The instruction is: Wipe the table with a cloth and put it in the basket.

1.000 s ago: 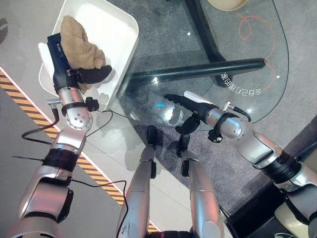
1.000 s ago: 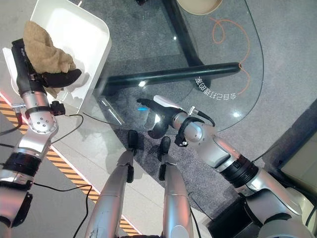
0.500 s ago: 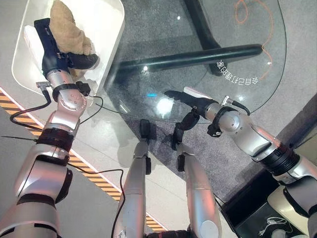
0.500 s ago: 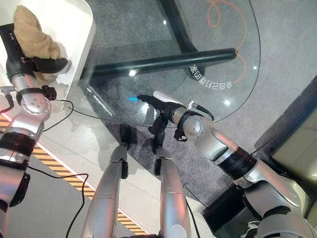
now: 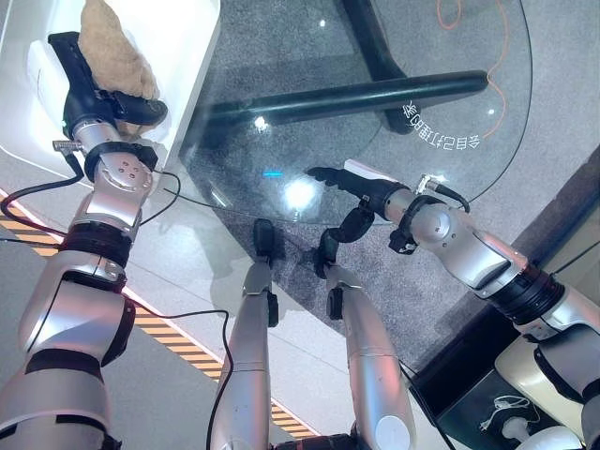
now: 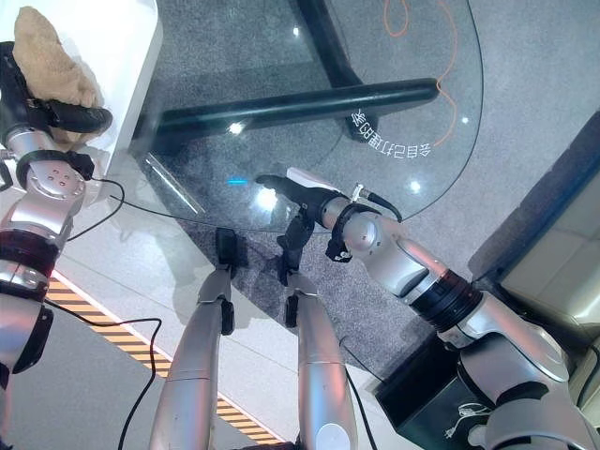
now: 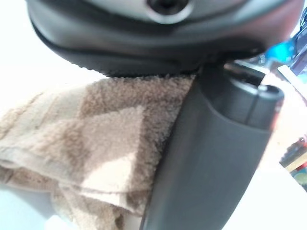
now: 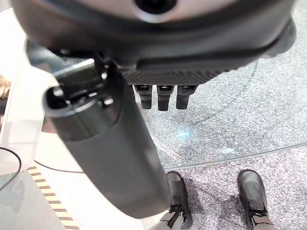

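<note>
**Cloth Held Over the Basket**

While the left hand (image 5: 94, 108) holds the cloth (image 5: 112, 52), its thumb and fingers are curled around the brown towel, as the left wrist view shows up close. Right under and beside that hand sits the white basket (image 5: 192, 56), so the cloth hangs over the basket, though I cannot tell if it touches the bottom. The wiping looks finished, I think. What is left is to let go so the cloth drops in. The left arm reaches up and out to the side, away from the glass table (image 5: 394, 141).

The right hand (image 5: 361, 192) rests low at the near edge of the table, fingers stretched out flat and holding nothing. It is well apart from the cloth and looks idle.
</note>
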